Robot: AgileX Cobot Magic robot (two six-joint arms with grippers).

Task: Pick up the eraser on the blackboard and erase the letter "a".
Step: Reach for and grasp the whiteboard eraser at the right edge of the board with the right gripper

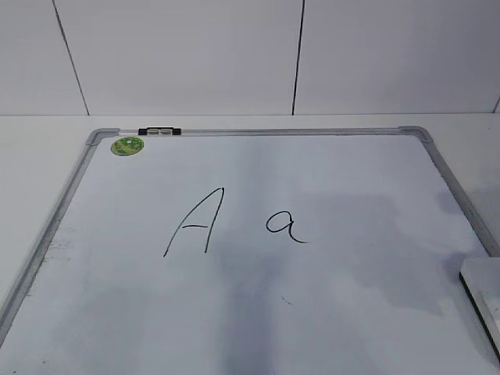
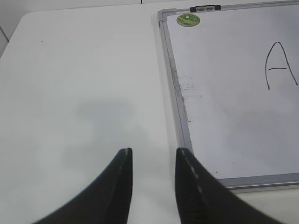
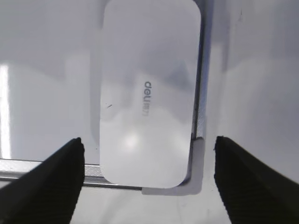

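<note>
Our right claw (image 3: 147, 179) hangs above the eraser (image 3: 147, 93) with its fingers spread wide, one on either side of the block and touching nothing, so the pickup has not yet begun. The eraser lies flat in a corner of the blackboard (image 1: 328, 312), snug against the grey frame; in the exterior view only its edge (image 1: 483, 291) peeks in at the lower right. The letter "a" (image 1: 286, 226) sits near the middle of the board, just to the right of the capital "A" (image 1: 195, 223), and both are untouched. Our left claw (image 2: 153, 161) hovers over the bare counter (image 2: 84, 93) beside the board's left frame, its fingers parted and holding nothing. The worry, as we judge it, is the frame: the eraser's long side runs hard along it, so a descending finger could land on the metal rim instead of slipping beside the block, leaving a skewed or shallow hold. The smooth plastic top might also slide out under a weak squeeze. Later, the "A" stands near enough that a broad wipe could smear it too.
</note>
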